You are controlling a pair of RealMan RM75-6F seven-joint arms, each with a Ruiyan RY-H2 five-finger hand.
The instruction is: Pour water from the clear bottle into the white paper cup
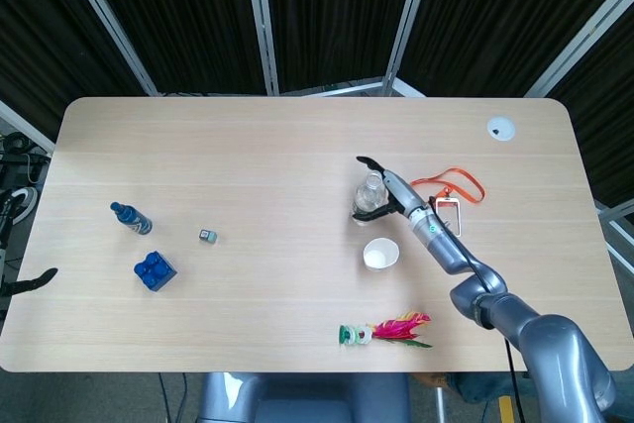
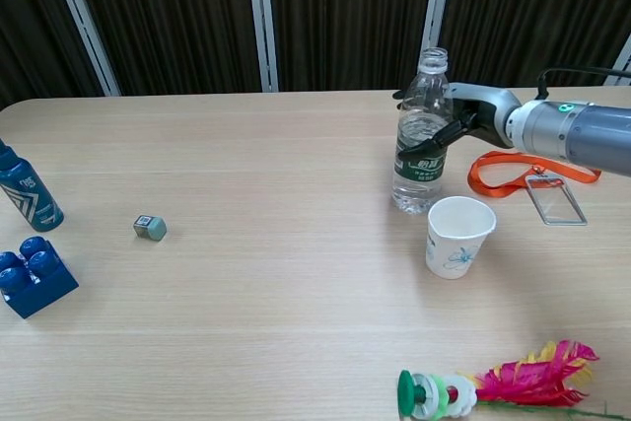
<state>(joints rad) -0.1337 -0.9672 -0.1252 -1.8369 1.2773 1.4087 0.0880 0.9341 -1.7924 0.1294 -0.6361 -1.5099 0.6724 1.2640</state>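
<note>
OK, right robot hand (image 2: 463,117) is wrapping its fingers around the upright clear bottle (image 2: 422,135), gripping it; white paper cup (image 2: 457,236) is sitting just near-right on the table (image 2: 256,244).
</note>
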